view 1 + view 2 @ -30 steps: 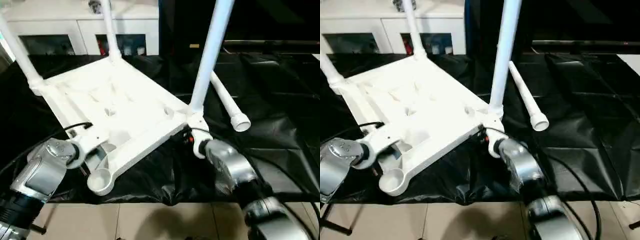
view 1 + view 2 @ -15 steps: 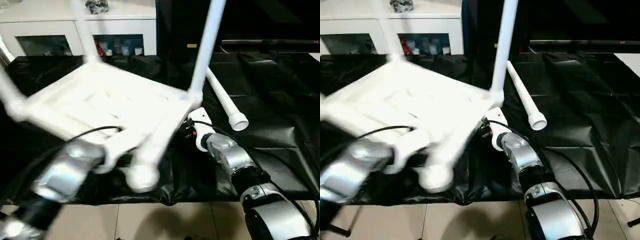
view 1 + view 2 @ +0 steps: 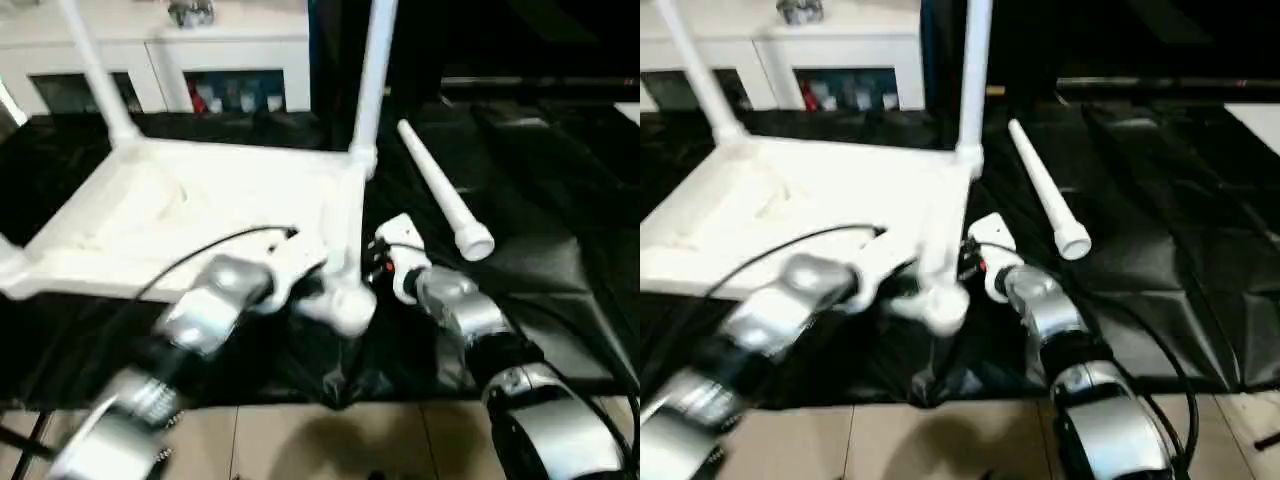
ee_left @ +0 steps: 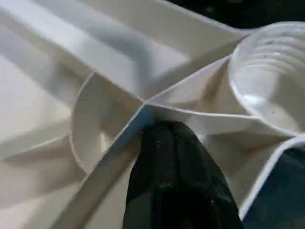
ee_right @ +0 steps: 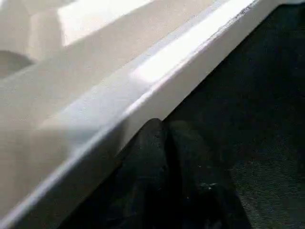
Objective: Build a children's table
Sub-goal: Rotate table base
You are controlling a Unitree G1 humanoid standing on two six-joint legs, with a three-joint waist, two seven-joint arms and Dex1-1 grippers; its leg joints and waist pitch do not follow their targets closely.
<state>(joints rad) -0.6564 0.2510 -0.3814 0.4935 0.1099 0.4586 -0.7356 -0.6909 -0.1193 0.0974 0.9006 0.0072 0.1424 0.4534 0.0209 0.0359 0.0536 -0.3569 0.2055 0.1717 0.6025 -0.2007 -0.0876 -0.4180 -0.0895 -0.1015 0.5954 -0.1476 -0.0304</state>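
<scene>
The children's table (image 3: 200,200) lies upside down on black cloth, tilted. Two white legs (image 3: 372,80) stand up from its far corners. A loose leg (image 3: 440,195) lies on the cloth to the right. My left gripper (image 3: 300,262) is shut on a rib of the underside (image 4: 119,143), beside the empty round corner socket (image 4: 271,90) at the near corner (image 3: 340,305). My right gripper (image 3: 372,268) sits just right of that corner. Its black fingers (image 5: 152,157) are pressed together with nothing between them, beside the table's outer rim (image 5: 157,76).
A white cabinet with glass doors (image 3: 230,60) stands behind the work. Black sheeting (image 3: 540,200) covers the surface, and its front edge drops to a tiled floor (image 3: 300,440). Cables run along both silver forearms.
The table has swung with my left arm, so its near empty corner has come right, close to my right gripper. The right gripper's fingers have closed and let go of the corner.
</scene>
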